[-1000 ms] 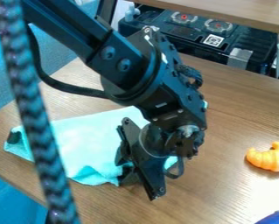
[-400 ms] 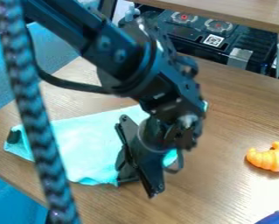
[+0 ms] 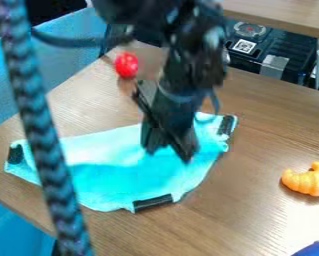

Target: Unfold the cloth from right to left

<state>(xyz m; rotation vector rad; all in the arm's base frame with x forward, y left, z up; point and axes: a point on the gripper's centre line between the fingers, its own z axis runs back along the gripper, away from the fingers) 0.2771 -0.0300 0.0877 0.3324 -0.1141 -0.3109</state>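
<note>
- While the arm hangs in from the top of the view, its gripper (image 3: 168, 156) is over the middle of the cyan cloth (image 3: 108, 182), fingertips apart, pointing down; I can't tell if they touch the fabric.
- Cloth: on the tabletop (image 3: 268, 215), left and centre of what I see, spread wide, some creases, right edge curved.
- Black patches at cloth edges: one far left (image 3: 15, 154), one at the bottom (image 3: 153, 202), one upper right (image 3: 226, 125).
- Orange croissant-shaped toy (image 3: 307, 180): right side, well apart from cloth.
- Red rounded object (image 3: 126, 65): tabletop, beyond the cloth, left of the arm.
- Blue object (image 3: 314, 249): lower right corner, partly cut off.
- Braided cord (image 3: 38, 125): runs down the left foreground, in front of cloth.
</note>
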